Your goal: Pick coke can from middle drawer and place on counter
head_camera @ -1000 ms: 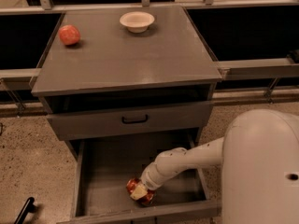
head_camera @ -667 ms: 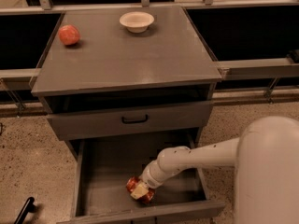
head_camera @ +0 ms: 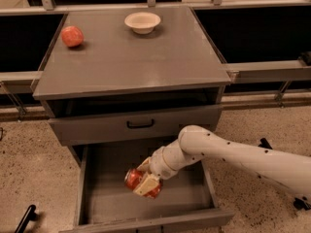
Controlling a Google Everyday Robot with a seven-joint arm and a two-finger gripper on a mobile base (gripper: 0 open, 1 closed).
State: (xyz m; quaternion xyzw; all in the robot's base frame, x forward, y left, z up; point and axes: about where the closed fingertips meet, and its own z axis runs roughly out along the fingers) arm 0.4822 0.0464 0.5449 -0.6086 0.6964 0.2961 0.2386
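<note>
Camera view: my only feed, looking down on the cabinet from its front.
Gripper: the gripper (head_camera: pixel 146 183) is down inside the middle drawer (head_camera: pixel 104 198), clamped on the coke can; a pale finger crosses the can's front with red showing on either side of it.
Coke can: the coke can (head_camera: pixel 132 178) sits in that grip near the middle of the drawer, tilted rather than upright. It hangs clear of the drawer floor.
Arm: the arm (head_camera: pixel 233 154) reaches in from the right, passing over the drawer's right wall and just below the drawer front (head_camera: pixel 97 127) with the black handle.
Overhead: that drawer front and the counter's overhanging edge lie behind the way up, which is open. A straight lift would, I judge, pass in front of them, so I need not draw out toward the front first.
Risk in the grip: the can is smooth, round and held askew. A bump or a quick swing could let it twist or slip and drop back into the drawer.
Risk at the wall: the forearm runs near the right wall, so a sideways pull could catch there.
Counter: the counter (head_camera: pixel 136 57) carries an apple (head_camera: pixel 72 36) at back left and a bowl (head_camera: pixel 142 22) at back centre. A can released tilted could topple and roll toward an edge, so I would right it first.
</note>
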